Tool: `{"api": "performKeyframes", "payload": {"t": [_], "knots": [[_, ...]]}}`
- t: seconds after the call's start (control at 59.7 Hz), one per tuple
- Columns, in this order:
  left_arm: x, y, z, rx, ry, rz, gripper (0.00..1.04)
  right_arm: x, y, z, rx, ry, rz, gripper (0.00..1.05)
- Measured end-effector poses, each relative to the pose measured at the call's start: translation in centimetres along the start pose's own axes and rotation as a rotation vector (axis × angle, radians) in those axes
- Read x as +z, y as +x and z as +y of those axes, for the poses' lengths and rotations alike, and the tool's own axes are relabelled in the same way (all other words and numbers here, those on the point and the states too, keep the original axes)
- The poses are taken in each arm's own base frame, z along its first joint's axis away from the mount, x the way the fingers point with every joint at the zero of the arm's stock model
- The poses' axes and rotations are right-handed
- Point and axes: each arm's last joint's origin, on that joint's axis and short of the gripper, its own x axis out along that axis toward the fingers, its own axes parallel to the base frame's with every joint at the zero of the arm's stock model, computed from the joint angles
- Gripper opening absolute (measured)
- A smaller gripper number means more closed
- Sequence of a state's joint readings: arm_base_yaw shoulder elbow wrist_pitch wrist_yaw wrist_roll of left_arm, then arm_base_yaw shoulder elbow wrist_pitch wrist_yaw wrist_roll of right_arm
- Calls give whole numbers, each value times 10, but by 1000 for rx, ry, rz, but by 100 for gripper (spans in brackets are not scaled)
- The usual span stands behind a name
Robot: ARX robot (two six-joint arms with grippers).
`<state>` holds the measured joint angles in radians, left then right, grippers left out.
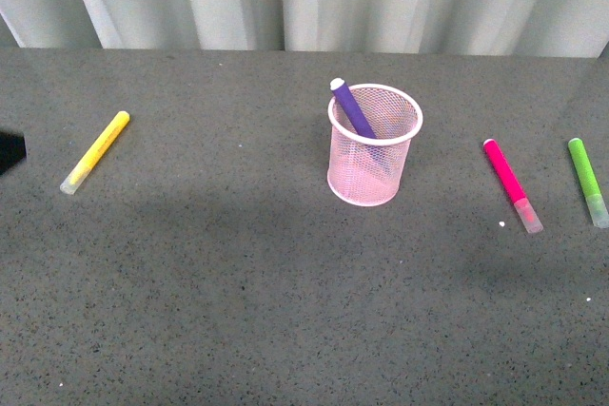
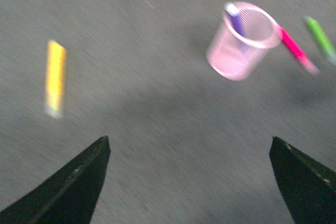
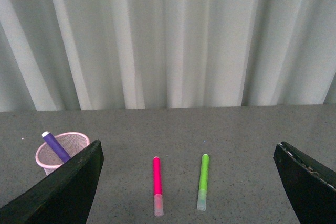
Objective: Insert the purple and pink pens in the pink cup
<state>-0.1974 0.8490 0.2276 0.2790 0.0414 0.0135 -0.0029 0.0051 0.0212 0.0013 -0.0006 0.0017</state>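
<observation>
Front view: purple pen [image 1: 353,109] leans in pink cup [image 1: 366,176], pink pen [image 1: 511,184] lies apart; left tool [image 2: 189,138], right tool [image 3: 189,142] wide.

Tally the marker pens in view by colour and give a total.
Purple pen: 1, standing in the pink cup
Pink pen: 1
Yellow marker: 1
Lime green marker: 1
Total: 4
</observation>
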Motion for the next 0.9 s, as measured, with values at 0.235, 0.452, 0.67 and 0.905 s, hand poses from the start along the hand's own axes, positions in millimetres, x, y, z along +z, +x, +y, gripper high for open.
{"api": "performKeyframes", "payload": {"t": [0.235, 0.452, 0.67, 0.905], "knots": [[-8, -27, 9, 232, -38, -340, 32, 0, 0, 0, 0, 0, 0, 98], [-21, -34, 15, 230, -42, -339, 4, 0, 0, 0, 0, 0, 0, 98], [-22, -45, 23, 239, -41, -353, 4, 0, 0, 0, 0, 0, 0, 98], [-23, -51, 22, 237, -40, -357, 4, 0, 0, 0, 0, 0, 0, 98]]}}
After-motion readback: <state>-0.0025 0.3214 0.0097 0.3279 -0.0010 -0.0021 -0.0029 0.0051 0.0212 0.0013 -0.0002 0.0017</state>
